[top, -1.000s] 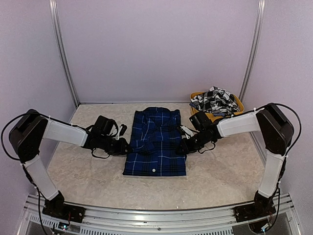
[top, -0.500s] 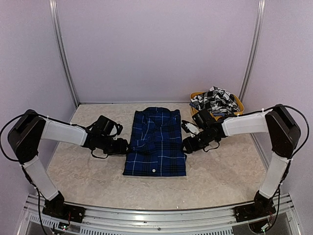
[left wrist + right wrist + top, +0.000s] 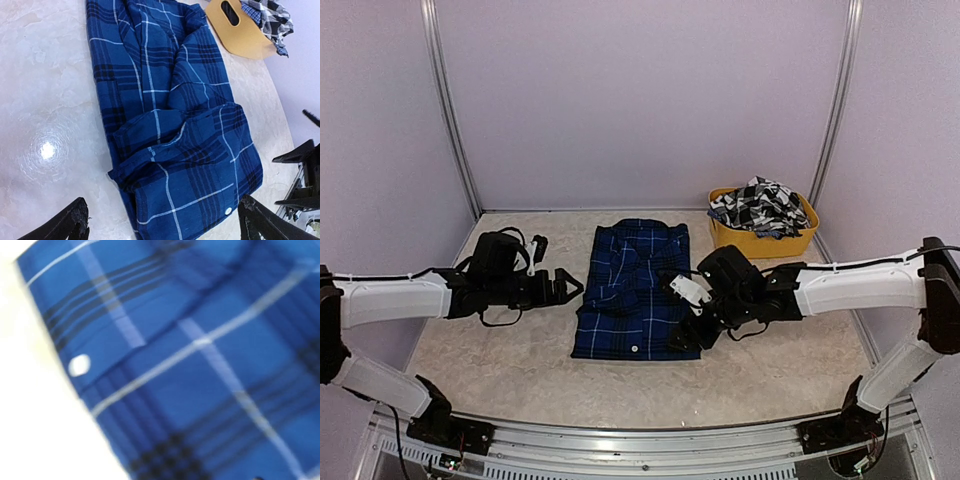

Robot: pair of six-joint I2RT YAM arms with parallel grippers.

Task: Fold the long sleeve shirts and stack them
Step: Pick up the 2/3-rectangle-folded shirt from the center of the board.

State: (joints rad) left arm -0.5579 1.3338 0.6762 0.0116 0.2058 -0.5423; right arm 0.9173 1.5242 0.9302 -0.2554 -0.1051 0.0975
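Note:
The blue plaid long sleeve shirt lies folded into a narrow rectangle in the middle of the table, collar to the back. My left gripper stands open just left of it, touching nothing. In the left wrist view its two black fingertips sit wide apart, framing the shirt. My right gripper hangs low over the shirt's near right corner. The right wrist view is a blurred close-up of blue cloth with a white button and shows no fingers. The black-and-white checked shirt is heaped in the tub.
A yellow plastic tub stands at the back right by the wall and also appears in the left wrist view. Walls and metal posts close in the table on three sides. Bare marble-look tabletop surrounds the shirt.
My left gripper has let go of the shirt's left edge, opened and pulled back to the left. My right arm has risen and moved toward the shirt's near right corner.

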